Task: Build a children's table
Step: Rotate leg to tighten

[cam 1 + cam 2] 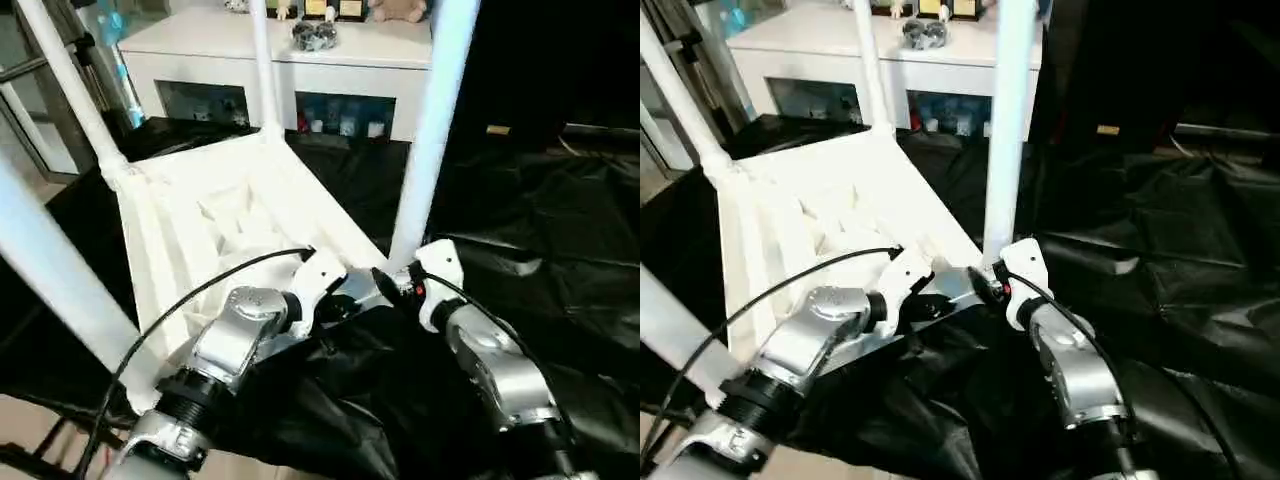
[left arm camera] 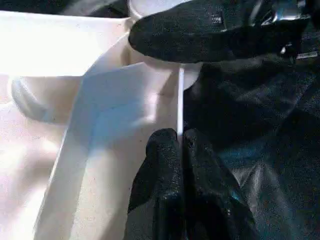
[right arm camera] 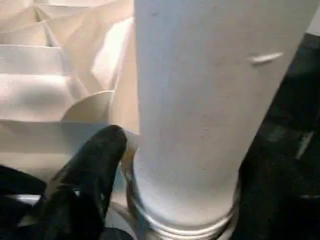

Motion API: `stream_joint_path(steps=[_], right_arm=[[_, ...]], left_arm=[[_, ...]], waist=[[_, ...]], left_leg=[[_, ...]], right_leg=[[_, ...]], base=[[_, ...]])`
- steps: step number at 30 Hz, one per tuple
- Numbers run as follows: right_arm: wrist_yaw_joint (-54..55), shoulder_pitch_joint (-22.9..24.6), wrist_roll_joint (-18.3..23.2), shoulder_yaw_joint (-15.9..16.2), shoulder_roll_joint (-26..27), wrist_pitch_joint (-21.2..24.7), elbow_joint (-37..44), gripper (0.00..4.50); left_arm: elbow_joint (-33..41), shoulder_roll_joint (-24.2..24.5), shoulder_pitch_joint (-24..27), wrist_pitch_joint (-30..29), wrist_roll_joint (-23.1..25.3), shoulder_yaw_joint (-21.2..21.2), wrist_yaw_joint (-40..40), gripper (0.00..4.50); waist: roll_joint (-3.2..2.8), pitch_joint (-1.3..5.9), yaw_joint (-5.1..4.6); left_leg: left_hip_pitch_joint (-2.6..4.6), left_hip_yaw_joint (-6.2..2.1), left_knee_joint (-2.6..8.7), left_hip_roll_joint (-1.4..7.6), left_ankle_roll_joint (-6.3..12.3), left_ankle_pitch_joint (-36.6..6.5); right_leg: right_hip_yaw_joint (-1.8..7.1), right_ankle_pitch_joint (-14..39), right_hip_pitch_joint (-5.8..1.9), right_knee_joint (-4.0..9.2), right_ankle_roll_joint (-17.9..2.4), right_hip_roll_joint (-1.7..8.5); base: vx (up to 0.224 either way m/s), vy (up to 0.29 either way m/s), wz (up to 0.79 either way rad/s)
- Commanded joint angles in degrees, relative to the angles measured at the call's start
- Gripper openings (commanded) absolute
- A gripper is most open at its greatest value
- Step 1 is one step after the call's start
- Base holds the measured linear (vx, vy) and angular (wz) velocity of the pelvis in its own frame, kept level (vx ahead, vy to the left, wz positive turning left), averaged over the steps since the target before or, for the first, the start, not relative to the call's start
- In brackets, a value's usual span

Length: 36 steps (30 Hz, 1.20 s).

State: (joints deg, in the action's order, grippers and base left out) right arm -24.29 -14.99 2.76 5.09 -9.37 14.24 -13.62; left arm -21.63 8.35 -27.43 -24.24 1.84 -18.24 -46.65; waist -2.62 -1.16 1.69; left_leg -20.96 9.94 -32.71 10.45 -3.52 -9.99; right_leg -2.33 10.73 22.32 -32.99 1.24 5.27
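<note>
The children's table lies upside down, its ribbed white tabletop (image 1: 230,200) facing up on black sheeting. Several white tubular legs stand up from its corner sockets: one at the far corner (image 1: 262,60), one at the left (image 1: 70,80), one close by on the left (image 1: 50,270) and one at the near right corner (image 1: 430,130). My left gripper (image 2: 180,137) is shut on the thin rim of the tabletop just beside that near right corner. My right gripper (image 1: 400,282) sits at the foot of the near right leg (image 3: 200,100), right at its socket (image 3: 180,227).
A white glass-door cabinet (image 1: 290,60) with small toys on top stands behind the table. Crumpled black sheeting (image 1: 540,220) covers the ground to the right and front. A black cable (image 1: 200,295) loops over my left forearm.
</note>
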Motion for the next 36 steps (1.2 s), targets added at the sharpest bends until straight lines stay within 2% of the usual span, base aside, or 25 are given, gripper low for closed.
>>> stream_joint_path(steps=[1,2,4,5,6,7,9,10,12,14,16,18,21,23,25,26,28,29,30,33,34,36], right_arm=[[-9.45,0.41,2.31,7.58,-0.14,-0.34,3.09,3.60],[-14.73,0.20,3.03,7.49,-4.39,-1.01,4.33,3.60],[-21.27,0.27,5.33,7.00,-8.60,-1.01,5.55,3.60],[-24.43,0.48,6.71,6.93,-10.37,-0.31,6.46,3.60],[-27.02,0.68,7.69,7.01,-11.88,0.23,7.19,3.60],[-29.69,0.94,8.24,7.25,-13.56,0.43,7.81,3.60],[-32.91,1.18,8.62,7.57,-15.61,0.51,8.13,3.60],[-33.87,1.15,8.61,7.61,-16.11,0.52,8.02,3.60],[-38.18,0.87,9.27,8.00,-18.35,0.59,7.58,3.60],[-39.83,0.72,10.29,8.20,-19.00,1.55,7.83,3.60],[-40.45,0.68,10.58,8.28,-19.19,1.88,7.94,3.60],[-42.06,0.65,10.85,9.24,-19.91,2.52,8.31,3.35],[-42.81,0.62,10.47,10.11,-20.10,2.74,8.46,3.23],[-42.96,0.63,10.04,10.56,-19.95,2.50,8.31,3.02],[-42.81,0.61,10.29,10.40,-19.51,2.84,8.14,2.84],[-42.65,0.72,10.55,10.26,-19.28,3.03,8.26,2.84],[-42.63,0.77,10.67,10.26,-19.28,3.08,8.34,2.72],[-42.53,0.92,11.00,10.20,-19.19,3.34,8.47,2.70],[-42.36,1.09,11.31,10.09,-18.99,3.54,8.59,2.69],[-40.22,1.58,11.63,9.38,-17.61,3.64,8.48,2.68],[-36.08,1.80,10.65,8.27,-15.74,2.82,7.67,2.67],[-28.42,1.29,8.34,6.66,-12.62,2.32,5.27,2.67]], left_arm=[[-2.21,0.00,-0.29,0.83,0.43,-2.95,-1.83,0.00],[-1.17,2.11,0.03,1.89,-0.57,-3.26,-5.98,0.00],[0.13,4.59,0.63,3.58,-1.43,-3.42,-10.18,0.00],[0.81,5.76,1.00,4.23,-1.94,-3.35,-12.00,0.00],[1.37,6.72,1.30,4.60,-2.34,-3.29,-13.41,0.00],[1.94,7.80,1.70,5.91,-2.89,-3.28,-15.38,0.00],[2.89,9.18,2.35,7.17,-3.84,-3.22,-18.05,0.00],[3.11,9.71,2.50,7.27,-4.09,-3.18,-18.78,0.00],[3.87,13.12,3.22,8.66,-4.47,-3.77,-22.75,0.00],[4.38,14.74,3.60,9.62,-4.87,-4.33,-25.38,0.00],[4.65,15.20,3.76,9.81,-5.11,-4.49,-26.33,0.00],[4.98,15.88,4.08,10.13,-5.17,-4.50,-27.27,0.00],[4.63,15.87,3.84,10.47,-5.06,-4.28,-27.61,0.00],[3.89,15.60,3.37,10.79,-4.86,-4.27,-27.16,0.00],[3.25,15.30,3.00,11.10,-4.73,-4.32,-26.40,0.00],[3.06,14.97,2.94,11.11,-4.69,-4.24,-25.98,0.00],[3.06,14.90,2.96,11.09,-4.69,-4.20,-25.91,0.00],[2.89,14.76,2.98,11.16,-4.60,-4.10,-25.62,0.00],[2.64,14.57,2.97,11.30,-4.47,-3.96,-25.16,0.00],[1.68,13.53,2.85,11.27,-3.97,-3.25,-22.67,0.00],[0.72,11.93,2.36,10.16,-3.66,-2.26,-19.22,0.00],[-0.32,9.69,1.48,8.62,-3.09,-1.10,-14.47,0.00]], waist=[[0.56,2.03,0.07],[0.98,2.17,0.28],[1.25,2.15,0.28],[1.71,2.33,0.37],[1.44,2.38,0.68],[1.59,2.49,0.85],[1.42,2.56,0.96],[1.35,2.64,1.08],[1.29,2.86,1.33],[1.20,2.75,1.59],[1.17,2.70,1.80],[1.19,2.55,1.98],[1.23,2.41,2.06],[1.34,2.35,2.00],[1.48,2.33,1.98],[1.78,2.36,1.97],[1.63,2.38,2.04],[1.91,2.43,2.01],[1.84,2.42,2.04],[1.92,2.25,1.91],[1.73,2.19,1.88],[1.91,1.93,1.61]], left_leg=[[0.34,-0.93,4.66,1.68,0.62,-23.62],[0.22,-0.78,4.44,1.74,1.32,-21.67],[0.05,-0.42,4.22,1.85,2.72,-19.88],[-0.07,-0.33,4.01,1.87,3.45,-18.27],[0.01,-0.37,3.95,1.98,3.79,-17.16],[0.12,-0.13,3.72,2.14,4.78,-14.96],[-0.34,-0.15,3.58,2.21,5.67,-11.47],[-0.19,-0.08,3.44,2.30,6.04,-10.07],[0.03,-0.09,3.22,2.30,6.60,-8.46],[0.00,0.05,3.15,2.41,7.14,-7.75],[0.22,0.18,3.18,2.48,6.75,-8.53],[0.27,0.22,3.31,2.56,6.03,-10.10],[0.52,0.29,3.53,2.60,4.21,-12.39],[0.38,0.27,3.59,2.51,3.68,-12.88],[0.36,0.29,3.54,2.44,3.49,-13.06],[0.36,0.30,3.53,2.46,3.47,-12.89],[0.36,0.30,3.50,2.47,3.55,-12.37],[0.33,0.30,3.45,2.47,3.70,-11.89],[0.31,0.32,3.43,2.46,3.83,-11.53],[0.42,0.36,3.51,2.45,3.55,-12.72],[0.49,0.35,3.59,2.47,3.25,-13.44],[0.61,0.38,3.79,2.38,1.98,-16.03]], right_leg=[[1.39,22.01,-1.43,5.03,-7.34,2.12],[1.46,19.33,-1.71,4.74,-8.14,2.13],[1.58,17.27,-1.68,4.48,-9.59,2.13],[1.50,16.09,-1.96,4.30,-10.41,2.25],[1.51,15.00,-2.03,4.04,-10.87,2.38],[1.55,12.33,-1.95,3.84,-11.69,2.34],[1.37,8.37,-2.36,3.15,-12.91,2.31],[1.33,6.06,-2.22,2.89,-13.78,2.29],[1.24,3.41,-2.27,2.45,-14.95,2.20],[1.20,1.58,-2.30,2.18,-15.84,2.12],[1.20,2.55,-2.22,2.22,-16.03,2.14],[1.23,4.59,-2.16,2.36,-15.87,2.20],[1.39,8.26,-2.01,2.73,-14.98,2.29],[1.45,9.57,-2.08,2.78,-14.42,2.33],[1.51,10.44,-2.02,2.85,-13.91,2.32],[1.54,10.81,-2.04,2.84,-13.68,2.35],[1.56,10.59,-1.99,2.82,-13.55,2.36],[1.55,10.27,-2.04,2.69,-13.52,2.36],[1.55,10.04,-2.00,2.70,-13.53,2.35],[1.56,11.66,-1.80,2.95,-13.27,2.29],[1.60,12.66,-1.72,3.05,-13.07,2.30],[1.65,16.74,-1.50,3.56,-12.22,2.29]], base=[[0.000,0.000,0.00],[0.000,0.000,0.00],[0.000,0.000,0.00],[0.000,0.000,0.00],[0.000,0.000,0.00],[0.000,0.000,0.00],[0.000,0.000,0.00],[0.000,0.000,0.00],[0.000,0.000,0.00],[0.000,0.000,0.00],[0.000,0.000,0.00],[0.000,0.000,0.00],[0.000,0.000,0.00],[0.000,0.000,0.00],[0.000,0.000,0.00],[0.000,0.000,0.00],[0.000,0.000,0.00],[0.000,0.000,0.00],[0.000,0.000,0.00],[0.000,0.000,0.00],[0.000,0.000,0.00],[0.000,0.000,0.00]])
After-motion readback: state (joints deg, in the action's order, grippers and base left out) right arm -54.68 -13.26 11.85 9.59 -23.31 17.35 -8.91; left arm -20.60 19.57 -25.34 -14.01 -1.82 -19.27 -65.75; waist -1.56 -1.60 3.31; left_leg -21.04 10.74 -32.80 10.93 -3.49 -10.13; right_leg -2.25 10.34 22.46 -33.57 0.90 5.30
